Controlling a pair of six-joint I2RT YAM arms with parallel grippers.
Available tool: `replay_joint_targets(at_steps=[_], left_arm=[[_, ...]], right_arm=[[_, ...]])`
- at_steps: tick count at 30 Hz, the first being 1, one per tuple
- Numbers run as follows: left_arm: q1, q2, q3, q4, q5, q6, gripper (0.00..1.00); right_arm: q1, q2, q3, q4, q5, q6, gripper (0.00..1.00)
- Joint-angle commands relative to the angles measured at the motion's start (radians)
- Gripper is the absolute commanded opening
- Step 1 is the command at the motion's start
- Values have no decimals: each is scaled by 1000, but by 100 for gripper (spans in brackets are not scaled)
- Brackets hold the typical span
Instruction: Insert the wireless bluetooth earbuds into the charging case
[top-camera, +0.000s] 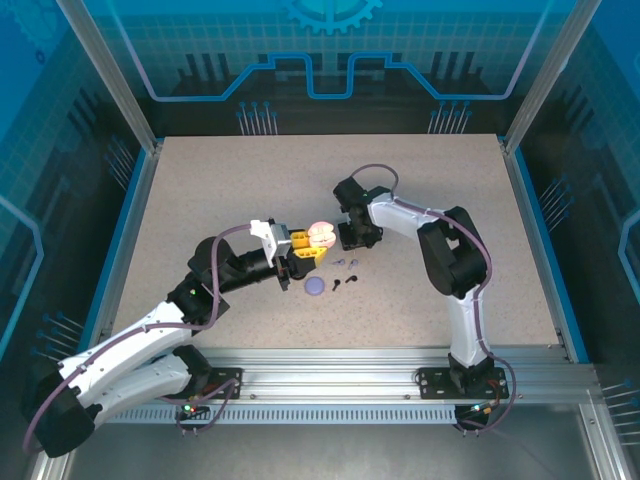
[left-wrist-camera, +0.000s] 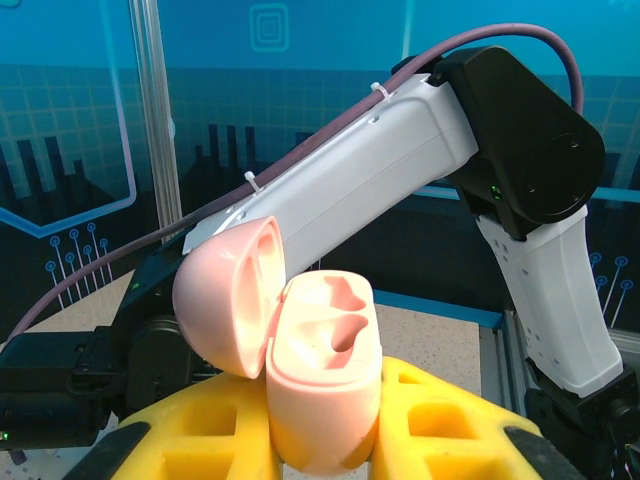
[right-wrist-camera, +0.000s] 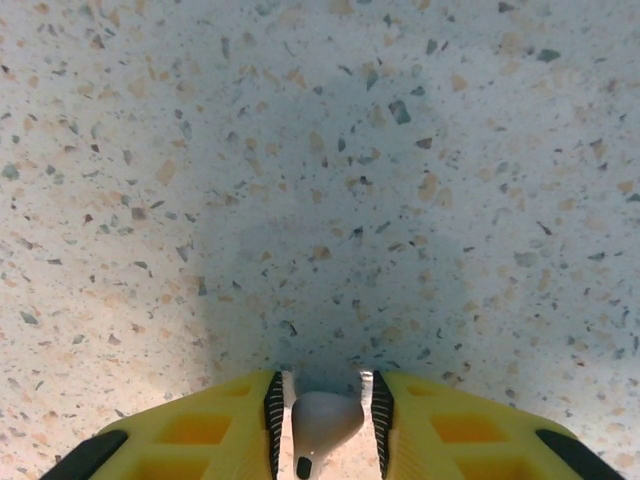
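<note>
While the right gripper (right-wrist-camera: 322, 398) closes its yellow fingers around a pale earbud (right-wrist-camera: 318, 424) just above the speckled table (right-wrist-camera: 300, 150), the left gripper (left-wrist-camera: 325, 452) is pressed on the charging case (left-wrist-camera: 330, 345), pink, with its lid open. The lavender earbuds (top-camera: 341, 262) and the black earbuds (top-camera: 352, 279) lie on the table near both grippers.

left arm (top-camera: 150, 335) is reaching forward and right, elbow bent | left claw (left-wrist-camera: 325, 430) is clamping the open case (left-wrist-camera: 325, 350) between its fingers (left-wrist-camera: 445, 420) | right arm (top-camera: 400, 215) is folding at the elbow, reaching left | right claw (right-wrist-camera: 325, 410) is pointing down, closing on an earbud (right-wrist-camera: 322, 422)
</note>
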Motion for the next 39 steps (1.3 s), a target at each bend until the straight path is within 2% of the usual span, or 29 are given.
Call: replay_joint_targets(at_steps=[1, 13, 22, 28, 39], left_arm=[[-7, -19, -8, 1, -15, 10, 20], [-5, -11, -3, 1, -17, 15, 20], [-6, 1, -8, 7, -23, 12, 20], [-6, 28, -10, 23, -24, -1, 20], [-10, 162, -2, 138, -39, -22, 19]], right_arm=[[9, 34, 22, -44, 8, -4, 31], [26, 65, 14, -68, 19, -15, 25], [21, -55, -27, -47, 24, -9, 23], [6, -240, -95, -7, 56, -10, 23], [-17, -800, -335, 132, 29, 62, 23]])
